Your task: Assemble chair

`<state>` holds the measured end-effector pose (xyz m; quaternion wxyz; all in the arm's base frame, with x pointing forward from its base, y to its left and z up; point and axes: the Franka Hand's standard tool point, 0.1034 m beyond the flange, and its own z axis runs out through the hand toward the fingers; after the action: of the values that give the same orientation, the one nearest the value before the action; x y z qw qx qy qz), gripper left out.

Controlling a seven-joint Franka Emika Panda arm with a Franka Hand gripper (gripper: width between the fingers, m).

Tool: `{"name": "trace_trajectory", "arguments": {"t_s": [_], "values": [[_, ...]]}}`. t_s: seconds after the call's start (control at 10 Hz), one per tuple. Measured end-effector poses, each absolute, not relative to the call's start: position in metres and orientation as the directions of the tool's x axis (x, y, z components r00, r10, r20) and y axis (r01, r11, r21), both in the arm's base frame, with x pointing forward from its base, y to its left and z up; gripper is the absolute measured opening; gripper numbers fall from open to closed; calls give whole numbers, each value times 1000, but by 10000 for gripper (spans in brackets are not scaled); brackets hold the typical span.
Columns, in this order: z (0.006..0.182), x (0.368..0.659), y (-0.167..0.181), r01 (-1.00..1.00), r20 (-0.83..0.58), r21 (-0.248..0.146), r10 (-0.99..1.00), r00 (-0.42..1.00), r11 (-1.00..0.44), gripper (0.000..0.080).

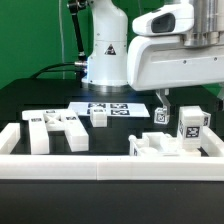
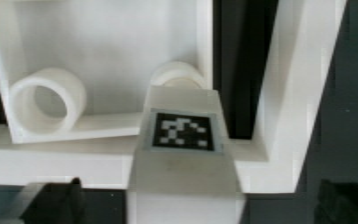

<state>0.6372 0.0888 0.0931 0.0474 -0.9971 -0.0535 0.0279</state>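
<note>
The chair lies in loose white tagged pieces. In the exterior view a flat branching piece (image 1: 55,130) lies at the left, a small block (image 1: 100,117) near the middle, and a small tagged block (image 1: 160,114), a tagged upright piece (image 1: 190,125) and a low chunky piece (image 1: 160,147) at the right. My gripper (image 1: 162,103) hangs just above the right group. In the wrist view a tagged white bar (image 2: 188,130) runs between my gripper's (image 2: 194,208) dark fingers (image 2: 51,200), with gaps on both sides. The gripper is open. Behind the bar is a white frame piece (image 2: 87,45) with round sockets (image 2: 48,100).
A long white border wall (image 1: 100,160) runs across the front and up the exterior view's left side. The marker board (image 1: 115,108) lies flat on the black table in front of the robot base (image 1: 105,50).
</note>
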Motion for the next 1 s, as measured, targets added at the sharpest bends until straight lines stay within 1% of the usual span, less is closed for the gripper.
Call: {"name": "trace_trajectory", "arguments": {"t_s": [0.1,0.4,0.5,0.6,0.7,0.8,0.9,1.0], "values": [[92,641,88,101,-35,-95,105,994,-990,649],[85,640,85,96,-44,-94,101,994,-991,649],[85,639,84,96,-44,-94,100,994,-991,610],[85,639,84,96,-44,-94,100,994,-991,610],[85,639,84,96,-44,-94,100,994,-991,428],[85,639,84,96,-44,-94,100,994,-991,428],[85,640,85,96,-44,-94,100,994,-991,289],[85,639,85,96,-44,-94,100,994,-991,289]]}}
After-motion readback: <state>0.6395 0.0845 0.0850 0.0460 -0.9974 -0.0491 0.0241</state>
